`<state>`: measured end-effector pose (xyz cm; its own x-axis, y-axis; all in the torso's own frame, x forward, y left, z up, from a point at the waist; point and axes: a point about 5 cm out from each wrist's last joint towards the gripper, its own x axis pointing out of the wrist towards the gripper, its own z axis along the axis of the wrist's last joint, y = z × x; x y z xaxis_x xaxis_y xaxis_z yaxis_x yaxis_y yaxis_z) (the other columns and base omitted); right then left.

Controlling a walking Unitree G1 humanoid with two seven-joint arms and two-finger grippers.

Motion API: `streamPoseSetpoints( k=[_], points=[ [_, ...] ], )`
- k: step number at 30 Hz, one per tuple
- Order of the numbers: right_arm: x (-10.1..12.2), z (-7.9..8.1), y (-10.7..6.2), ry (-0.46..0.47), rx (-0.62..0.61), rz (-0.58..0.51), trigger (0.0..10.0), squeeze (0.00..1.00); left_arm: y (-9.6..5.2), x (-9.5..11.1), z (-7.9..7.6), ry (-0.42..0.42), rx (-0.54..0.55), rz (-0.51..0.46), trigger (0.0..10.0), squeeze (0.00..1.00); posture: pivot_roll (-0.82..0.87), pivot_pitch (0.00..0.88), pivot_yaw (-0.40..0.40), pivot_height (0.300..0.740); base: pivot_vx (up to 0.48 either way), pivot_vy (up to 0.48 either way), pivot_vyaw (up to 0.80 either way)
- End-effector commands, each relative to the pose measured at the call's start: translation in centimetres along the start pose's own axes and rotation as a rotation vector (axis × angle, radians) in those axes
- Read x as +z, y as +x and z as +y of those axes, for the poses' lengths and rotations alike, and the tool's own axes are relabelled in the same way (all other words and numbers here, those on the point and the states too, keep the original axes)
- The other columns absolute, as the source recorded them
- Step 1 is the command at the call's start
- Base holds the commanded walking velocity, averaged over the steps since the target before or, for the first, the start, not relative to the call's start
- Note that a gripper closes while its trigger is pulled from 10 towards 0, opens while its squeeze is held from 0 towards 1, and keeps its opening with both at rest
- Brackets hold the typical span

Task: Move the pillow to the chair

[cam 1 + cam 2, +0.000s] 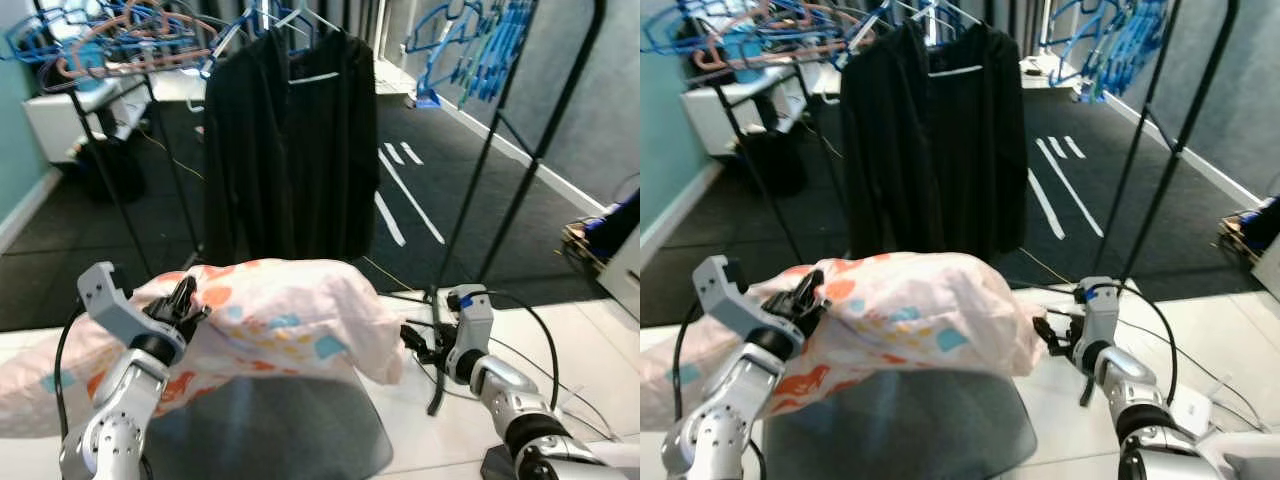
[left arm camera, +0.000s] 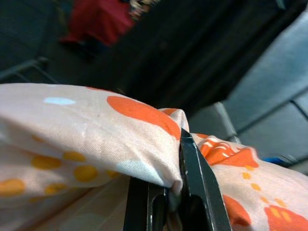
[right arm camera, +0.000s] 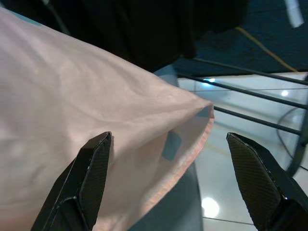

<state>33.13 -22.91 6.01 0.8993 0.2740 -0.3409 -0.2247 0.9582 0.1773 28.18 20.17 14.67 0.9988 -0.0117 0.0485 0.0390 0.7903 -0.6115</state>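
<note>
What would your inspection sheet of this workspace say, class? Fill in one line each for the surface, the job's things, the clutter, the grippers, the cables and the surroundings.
Surface: glossy white floor near the robot, dark carpet beyond.
Job's things: patterned pillow held up by the left gripper above the grey chair.
Clutter: tangle of blue and orange hangers on the rack.
Grippers: left gripper shut on the pillow's fabric; right gripper open, its fingers either side of the pillow's corner, not touching.
Cables: black cable looping at the right arm; thin cables across the white floor.
Surroundings: black garment hanging on a black clothes rack; white lines on the carpet.
</note>
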Motion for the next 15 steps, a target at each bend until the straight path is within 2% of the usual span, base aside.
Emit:
streamPoseSetpoints(
  k=[1,6,9,15],
  points=[
    [0.0,0.2,0.0,-0.008,0.008,-0.008,10.0,0.00,0.0,0.9,-0.1,0.051,-0.009,-0.057,10.0,0.00,-0.26,0.031,-0.007,0.730,0.000,0.000,0.77],
    [-0.2,0.4,0.1,-0.001,0.026,-0.017,10.0,0.00,0.0,0.8,0.7,0.144,0.048,-0.069,10.0,0.00,-0.25,0.036,-0.005,0.730,0.000,0.000,0.77],
    [-0.2,0.4,0.1,-0.001,0.026,-0.017,10.0,0.00,0.0,0.8,0.7,0.144,0.048,-0.069,10.0,0.00,-0.25,0.036,-0.005,0.730,0.000,0.000,0.77],
    [0.1,0.6,0.1,0.003,0.043,-0.034,10.0,0.00,0.0,0.8,1.1,0.212,0.071,-0.072,10.0,0.00,-0.25,0.037,-0.004,0.730,0.000,0.000,0.77]
  ],
)
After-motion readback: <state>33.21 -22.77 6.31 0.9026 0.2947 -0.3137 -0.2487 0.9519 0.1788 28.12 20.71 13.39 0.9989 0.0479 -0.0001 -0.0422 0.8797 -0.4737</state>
